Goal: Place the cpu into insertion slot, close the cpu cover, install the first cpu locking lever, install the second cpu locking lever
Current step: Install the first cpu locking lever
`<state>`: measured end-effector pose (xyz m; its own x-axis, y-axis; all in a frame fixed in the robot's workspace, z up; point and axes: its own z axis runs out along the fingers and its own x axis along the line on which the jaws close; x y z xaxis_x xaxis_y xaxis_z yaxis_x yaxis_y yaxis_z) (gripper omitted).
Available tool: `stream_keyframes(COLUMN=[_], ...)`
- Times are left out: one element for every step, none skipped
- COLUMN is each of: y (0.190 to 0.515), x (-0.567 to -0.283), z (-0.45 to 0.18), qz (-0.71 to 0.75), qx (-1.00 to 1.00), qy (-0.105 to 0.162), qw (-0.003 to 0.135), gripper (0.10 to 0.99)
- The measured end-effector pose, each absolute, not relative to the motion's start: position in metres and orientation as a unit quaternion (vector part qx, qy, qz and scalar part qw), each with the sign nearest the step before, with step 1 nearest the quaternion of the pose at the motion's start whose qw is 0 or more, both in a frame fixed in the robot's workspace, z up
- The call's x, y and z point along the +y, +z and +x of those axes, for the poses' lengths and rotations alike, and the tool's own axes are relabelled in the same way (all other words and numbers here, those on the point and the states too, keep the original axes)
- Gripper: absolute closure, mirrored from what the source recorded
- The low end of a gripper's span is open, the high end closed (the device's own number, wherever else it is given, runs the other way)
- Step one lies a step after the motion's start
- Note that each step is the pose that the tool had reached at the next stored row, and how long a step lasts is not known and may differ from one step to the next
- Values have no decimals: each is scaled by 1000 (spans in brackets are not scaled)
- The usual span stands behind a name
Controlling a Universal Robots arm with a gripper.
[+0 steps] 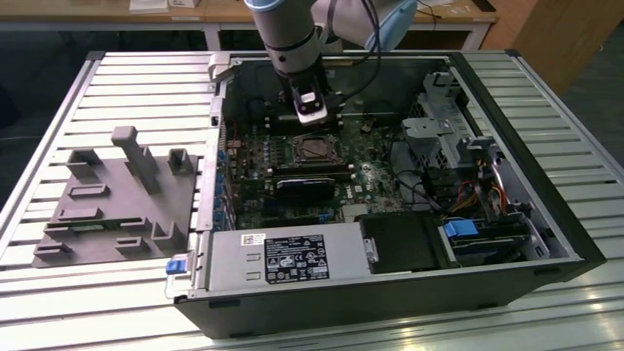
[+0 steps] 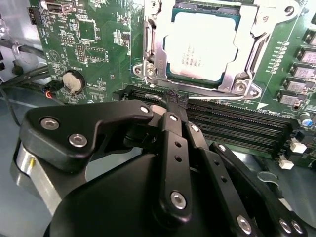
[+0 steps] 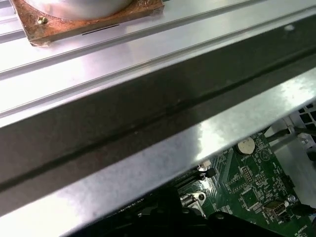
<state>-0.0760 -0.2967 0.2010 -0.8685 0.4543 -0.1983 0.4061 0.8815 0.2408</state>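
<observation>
cpu seated, claw closed beside the socket

in the second wrist view the cpu [image 2: 202, 47] lay flat in the insertion slot [image 2: 148, 69], with the cpu cover [image 2: 260, 42] apparently down around it. the gripper [image 2: 176, 101] had its fingers pressed together, holding nothing, just beside the slot's edge. the chip looked light, stiff and smooth-topped, and probably fragile. its edges seemed the safest place to hold it.

Exterior view looks down on the whole case [image 1: 390, 300]; both wrist views closely share the motherboard [image 2: 98, 54] [image 3: 252, 182].
</observation>
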Motion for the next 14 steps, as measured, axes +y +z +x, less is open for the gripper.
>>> stream_keyframes(y=[201,200,200,199,199,198,198,197,197,196,196,195,195,194], x=[-297,-297,-297,-297,-297,-297,-297,-297,-297,-297,-297,-297,-297,-297], z=[-76,-76,-76,-76,-76,-76,-76,-76,-76,-76,-76,-76,-76,-76], qz=[224,223,223,223,223,225,227,229,232,233,235,236,238,240], qx=[962,962,962,962,962,962,961,960,960,960,959,959,958,958], qy=[96,96,95,95,94,93,92,91,91,91,90,90,89,89], qw=[126,126,127,127,127,128,128,128,129,129,129,129,129,130], gripper=[980,980,980,980,980,980,980,980,980,980,980,980,980,980])
